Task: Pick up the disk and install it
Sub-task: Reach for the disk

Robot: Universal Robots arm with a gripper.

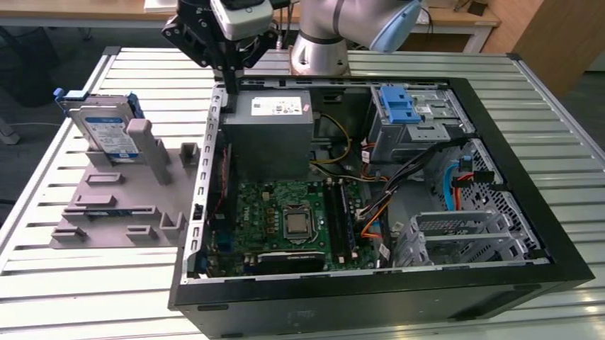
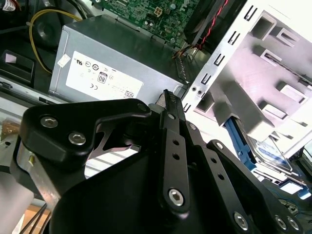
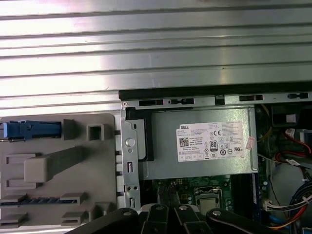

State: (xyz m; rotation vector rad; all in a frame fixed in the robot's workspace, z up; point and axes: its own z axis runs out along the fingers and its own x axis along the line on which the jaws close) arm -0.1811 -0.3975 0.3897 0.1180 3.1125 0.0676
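The gripper (image 1: 229,82) hangs over the edge of the open computer case (image 1: 359,303), beside the grey power supply (image 1: 274,138), its fingers (image 2: 171,126) drawn close together with nothing between them. The disk (image 1: 102,132) stands upright in its blue bracket on the grey holder (image 1: 113,212), on the slatted table (image 1: 76,283) at the exterior view's left of the case, apart from the gripper

Bright, even indoor light from above. In the first wrist view the ribbed metal table (image 3: 156,44) glares nearly white; in the second wrist view the grey holder (image 2: 273,68) is washed out — my black gripper (image 2: 168,95) reads dark. Soft shadows pool inside the computer case (image 1: 378,304).
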